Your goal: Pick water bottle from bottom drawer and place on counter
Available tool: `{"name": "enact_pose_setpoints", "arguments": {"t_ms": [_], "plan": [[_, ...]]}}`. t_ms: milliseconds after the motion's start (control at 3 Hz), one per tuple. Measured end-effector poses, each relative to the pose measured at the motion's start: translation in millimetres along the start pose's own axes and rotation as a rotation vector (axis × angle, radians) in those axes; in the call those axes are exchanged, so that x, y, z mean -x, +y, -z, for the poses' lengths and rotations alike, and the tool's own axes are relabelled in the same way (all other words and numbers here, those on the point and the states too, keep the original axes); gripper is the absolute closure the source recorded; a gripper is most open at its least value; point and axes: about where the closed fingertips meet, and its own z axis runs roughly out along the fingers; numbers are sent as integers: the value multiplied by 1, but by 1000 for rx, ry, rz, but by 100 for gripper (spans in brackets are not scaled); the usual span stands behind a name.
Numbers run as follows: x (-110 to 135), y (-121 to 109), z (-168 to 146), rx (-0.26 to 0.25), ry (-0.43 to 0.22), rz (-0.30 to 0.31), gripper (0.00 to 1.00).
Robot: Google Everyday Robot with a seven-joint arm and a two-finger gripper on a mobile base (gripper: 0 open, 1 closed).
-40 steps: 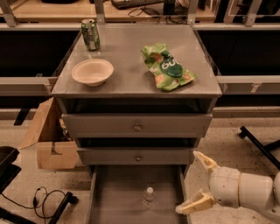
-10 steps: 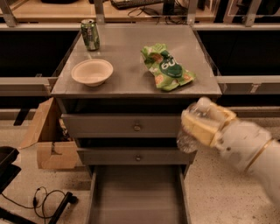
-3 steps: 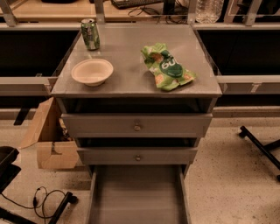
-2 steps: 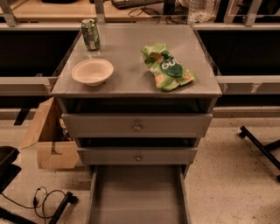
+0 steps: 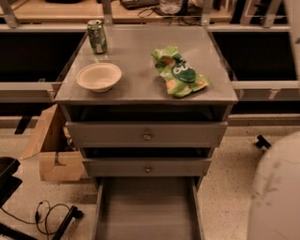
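The water bottle shows only as a clear lower part at the top edge, above the far edge of the grey counter; its cap is cut off. My gripper is out of view, beyond the top edge of the frame. A blurred white part of my arm fills the lower right corner. The bottom drawer is pulled open and its grey floor is bare.
On the counter stand a green soda can, a white bowl and a green chip bag. Two shut drawers with knobs sit above the open one. A cardboard box and cables lie at left.
The bottle has left the drawer, risen past the drawers and now drifted left along the top edge. A white arm part has come in at the lower right.
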Motion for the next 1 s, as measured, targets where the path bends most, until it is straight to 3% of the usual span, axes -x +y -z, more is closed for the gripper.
{"name": "enact_pose_setpoints", "arguments": {"t_ms": [333, 1000], "plan": [[-15, 7, -64, -16, 19, 8, 100], [-73, 1, -125, -70, 128, 16, 100]]}}
